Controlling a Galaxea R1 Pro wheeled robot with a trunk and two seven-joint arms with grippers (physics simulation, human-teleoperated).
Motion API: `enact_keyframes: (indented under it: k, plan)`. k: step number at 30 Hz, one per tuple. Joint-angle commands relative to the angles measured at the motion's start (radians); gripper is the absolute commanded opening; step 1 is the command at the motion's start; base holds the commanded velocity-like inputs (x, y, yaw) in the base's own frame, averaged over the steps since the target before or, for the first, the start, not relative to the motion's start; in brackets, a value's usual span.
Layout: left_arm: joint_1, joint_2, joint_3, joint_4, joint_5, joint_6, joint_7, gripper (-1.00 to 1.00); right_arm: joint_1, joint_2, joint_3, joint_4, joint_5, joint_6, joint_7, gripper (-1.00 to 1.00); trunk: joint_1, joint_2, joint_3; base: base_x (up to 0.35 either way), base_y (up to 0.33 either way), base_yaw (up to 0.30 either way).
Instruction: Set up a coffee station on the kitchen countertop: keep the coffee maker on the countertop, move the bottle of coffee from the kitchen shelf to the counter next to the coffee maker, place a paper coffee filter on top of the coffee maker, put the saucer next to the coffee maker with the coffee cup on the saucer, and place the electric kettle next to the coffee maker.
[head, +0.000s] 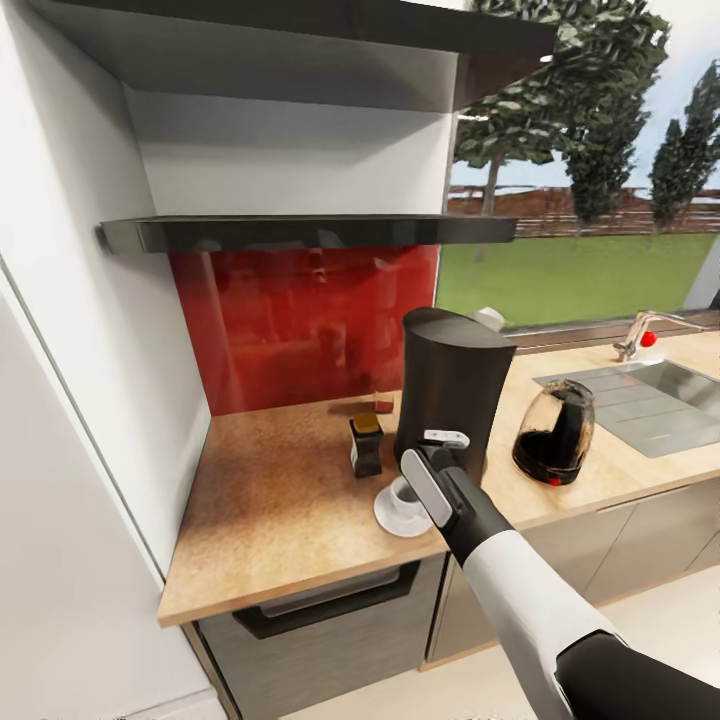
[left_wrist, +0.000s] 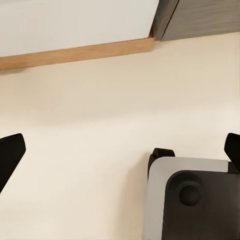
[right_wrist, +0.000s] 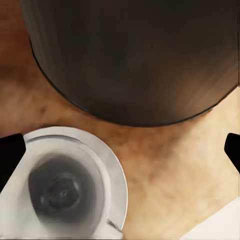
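Note:
The tall black coffee maker (head: 455, 385) stands on the light-wood countertop (head: 270, 500), and something small and white, probably the paper coffee filter (head: 490, 318), lies on its top. At its left are the dark bottle of coffee (head: 366, 445) and the white coffee cup (head: 405, 494) on the saucer (head: 385, 518). The glass electric kettle (head: 555, 432) sits at its right. My right gripper (head: 440, 455) hovers open just above the counter between cup and coffee maker. The right wrist view shows the cup (right_wrist: 62, 187), saucer (right_wrist: 114, 167) and coffee maker (right_wrist: 135, 55) below the open gripper (right_wrist: 120, 152). My left gripper (left_wrist: 120, 150) is open over the floor.
The black kitchen shelf (head: 300, 232) hangs bare above a red backsplash (head: 300, 320). A steel sink (head: 650, 400) with a faucet (head: 640, 335) lies right of the kettle. A white wall (head: 90, 400) bounds the counter's left end. My own base (left_wrist: 192, 200) shows in the left wrist view.

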Motion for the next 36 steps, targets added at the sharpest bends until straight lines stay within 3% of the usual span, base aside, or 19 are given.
enact_keyframes:
  k: [1,8,26,30,33,34,35,36]
  plan:
    - [-0.001,0.0,0.009,0.001,-0.01,-0.004,-0.005,1.0,-0.001,0.0,0.002,-0.001,-0.007,0.003,-0.009,1.0,0.0,-0.002,-0.002,-0.106,-0.059,0.0]
    - [-0.001,0.0,0.008,0.001,-0.01,-0.004,-0.005,1.0,-0.001,0.0,0.002,-0.002,-0.007,0.002,-0.008,1.0,0.0,-0.002,-0.001,-0.219,-0.138,-0.073]
    - [-0.001,0.0,0.008,0.001,-0.01,-0.005,-0.005,1.0,-0.001,0.0,0.002,0.01,-0.005,0.002,-0.008,1.0,0.0,-0.002,0.0,-0.282,-0.124,-0.293]
    - [-0.001,-0.001,0.009,0.001,-0.01,-0.005,-0.005,1.0,0.001,0.0,0.003,0.16,-0.009,-0.041,-0.003,1.0,0.0,-0.002,0.001,-0.208,-0.004,-0.297]
    - [-0.001,-0.002,0.012,0.001,-0.009,-0.005,-0.005,1.0,0.01,0.0,0.007,0.386,-0.007,-0.365,0.013,1.0,0.0,-0.002,0.003,-0.031,-0.001,-0.264]
    - [-0.001,-0.002,0.015,0.001,-0.009,-0.005,-0.005,1.0,0.02,0.0,0.031,0.521,-0.005,-0.529,0.093,1.0,0.0,-0.002,0.004,-0.008,0.0,-0.15]
    - [-0.001,-0.002,0.016,0.001,-0.008,-0.005,-0.005,1.0,0.026,0.0,0.053,0.588,-0.004,-0.599,0.163,1.0,0.0,-0.002,0.004,-0.005,0.0,-0.101]
    - [-0.001,-0.002,0.017,0.002,-0.008,-0.005,-0.005,1.0,0.043,0.0,0.089,0.682,-0.002,-0.69,0.299,1.0,0.0,-0.002,0.004,-0.002,0.0,-0.052]
